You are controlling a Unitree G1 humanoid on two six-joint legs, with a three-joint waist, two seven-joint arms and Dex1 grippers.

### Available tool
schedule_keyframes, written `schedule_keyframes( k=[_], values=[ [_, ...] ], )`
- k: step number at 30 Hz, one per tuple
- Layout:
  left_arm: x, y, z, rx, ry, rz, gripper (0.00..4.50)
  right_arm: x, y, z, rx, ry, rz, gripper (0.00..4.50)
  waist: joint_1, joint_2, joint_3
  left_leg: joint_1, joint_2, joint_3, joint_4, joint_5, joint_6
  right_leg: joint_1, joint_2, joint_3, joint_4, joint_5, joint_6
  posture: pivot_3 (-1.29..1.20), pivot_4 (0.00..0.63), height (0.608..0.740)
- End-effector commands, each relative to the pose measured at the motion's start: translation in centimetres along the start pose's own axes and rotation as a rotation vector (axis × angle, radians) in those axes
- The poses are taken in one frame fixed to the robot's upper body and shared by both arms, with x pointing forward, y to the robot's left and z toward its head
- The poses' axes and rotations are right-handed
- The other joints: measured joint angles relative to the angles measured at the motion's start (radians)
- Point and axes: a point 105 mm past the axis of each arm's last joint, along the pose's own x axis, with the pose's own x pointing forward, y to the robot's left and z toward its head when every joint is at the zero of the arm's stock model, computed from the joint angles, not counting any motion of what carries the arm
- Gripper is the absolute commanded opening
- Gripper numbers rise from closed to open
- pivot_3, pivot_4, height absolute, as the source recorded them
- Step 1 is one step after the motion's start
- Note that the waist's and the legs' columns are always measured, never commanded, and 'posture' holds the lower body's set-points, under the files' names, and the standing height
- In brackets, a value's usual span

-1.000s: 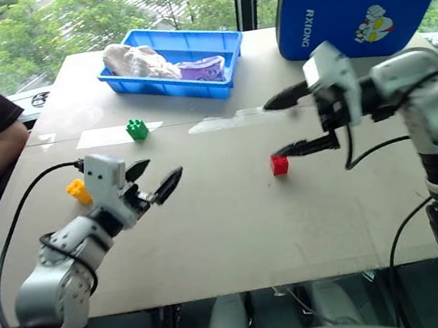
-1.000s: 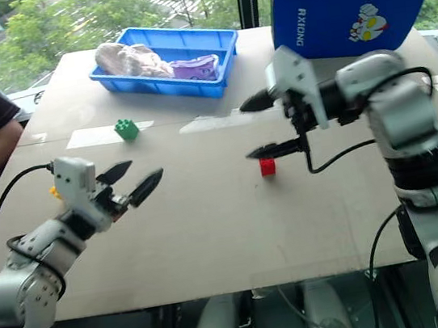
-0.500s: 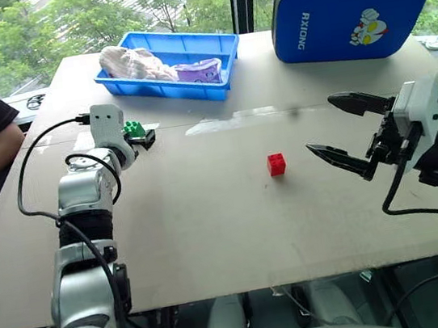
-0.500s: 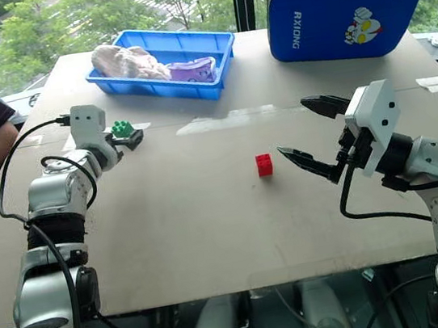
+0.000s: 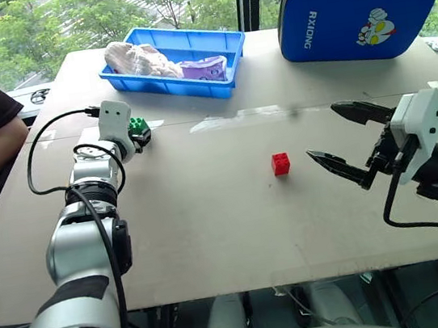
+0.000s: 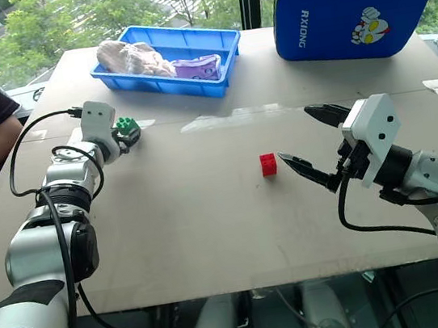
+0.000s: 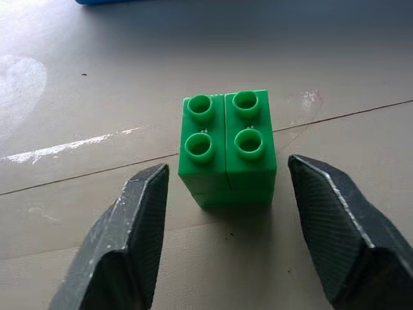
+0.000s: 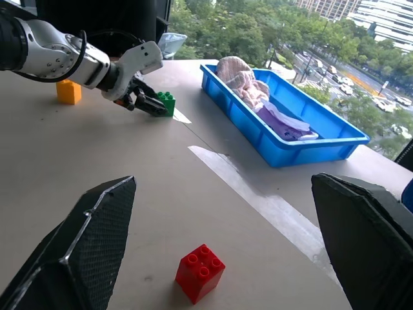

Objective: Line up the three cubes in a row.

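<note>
From the head views, the left gripper [image 5: 140, 133] now sits at the green brick [image 5: 138, 125] near the far left of the counter [image 5: 212, 230], having reached forward from its place nearer the robot a second ago. The red brick [image 5: 281, 163] stands alone mid-counter, where it was before. The right gripper [image 5: 345, 142] has pulled back from above the red brick and now hangs to its right, apart from it, fingers spread wide. A blue tray [image 5: 229, 51] and a blue case [image 5: 357, 14] lie at the far edge.

In the left wrist view, the green brick [image 7: 228, 147] stands on the counter between the two fingers [image 7: 126, 245], a narrow gap on each side, not yet touched.

In the right wrist view, the yellow brick [image 8: 68, 91] rests behind the left arm, and the red brick [image 8: 199, 272] lies between the wide fingers [image 8: 84, 252], ahead of them.
</note>
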Motion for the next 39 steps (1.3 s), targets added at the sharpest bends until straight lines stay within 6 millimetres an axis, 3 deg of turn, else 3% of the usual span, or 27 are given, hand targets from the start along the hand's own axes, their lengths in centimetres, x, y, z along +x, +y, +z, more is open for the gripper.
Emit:
schedule_keyframes(
  k=[1,7,10,17,19,25,35,39],
  values=[
    [-0.2,0.5,2.2,0.032,-0.081,0.001,1.32,-0.7,0.4,1.1,-0.050,-0.020,0.022,4.50,0.000,-0.001,0.000,0.000,0.000,0.000,0.000,0.000,0.000,0.000,0.000,0.000,0.000,0.000,0.000,0.00,0.150,0.740],
    [-0.6,0.6,2.5,0.062,-0.117,-0.040,1.32,-1.3,0.9,0.8,-0.048,0.009,0.088,4.50,0.001,-0.003,0.001,0.000,0.000,0.000,0.000,0.000,0.000,0.000,0.000,0.000,0.000,0.000,0.000,0.00,0.150,0.740],
    [-1.0,-0.7,3.2,0.088,-0.169,-0.174,1.32,-1.6,1.3,0.7,-0.053,0.022,0.135,4.50,0.001,-0.003,0.001,0.000,0.000,0.000,0.000,0.000,0.000,0.000,0.000,0.000,0.000,0.000,0.000,0.00,0.150,0.740],
    [-3.3,-6.5,4.1,0.201,-0.233,-0.614,1.32,-1.8,0.9,0.8,-0.059,0.018,0.157,4.50,0.000,-0.004,0.001,0.000,0.001,0.000,0.000,0.000,0.000,0.000,0.000,0.000,0.000,-0.002,-0.004,0.00,0.150,0.740],
    [-5.0,-9.0,4.6,0.186,-0.317,-0.797,1.32,-1.9,1.0,0.9,-0.055,0.015,0.164,4.50,0.000,-0.004,0.001,0.000,0.001,0.000,0.000,0.000,0.000,0.000,0.000,0.001,0.000,-0.002,-0.004,0.00,0.150,0.740],
    [-8.3,-13.0,2.1,0.316,-0.219,-1.167,1.32,-2.2,1.7,0.1,0.032,0.038,0.161,4.50,0.001,-0.004,0.001,0.000,0.001,0.000,0.001,0.000,0.000,0.000,0.000,0.001,0.001,-0.002,-0.004,0.00,0.150,0.740],
    [-9.2,-15.0,0.9,0.515,-0.144,-1.340,1.32,-3.4,2.6,-0.6,0.094,0.057,0.092,4.50,0.002,-0.004,0.001,0.000,0.000,-0.001,0.001,0.000,0.000,0.001,0.000,0.002,0.001,-0.003,-0.004,0.00,0.150,0.740],
    [-9.1,-15.4,1.6,0.561,-0.150,-1.329,1.32,-3.8,2.8,-0.6,0.098,0.061,0.078,4.50,0.001,-0.004,0.001,0.000,0.000,-0.001,0.001,0.000,0.000,0.001,0.001,0.002,0.001,-0.003,-0.003,0.00,0.150,0.740]
  ],
)
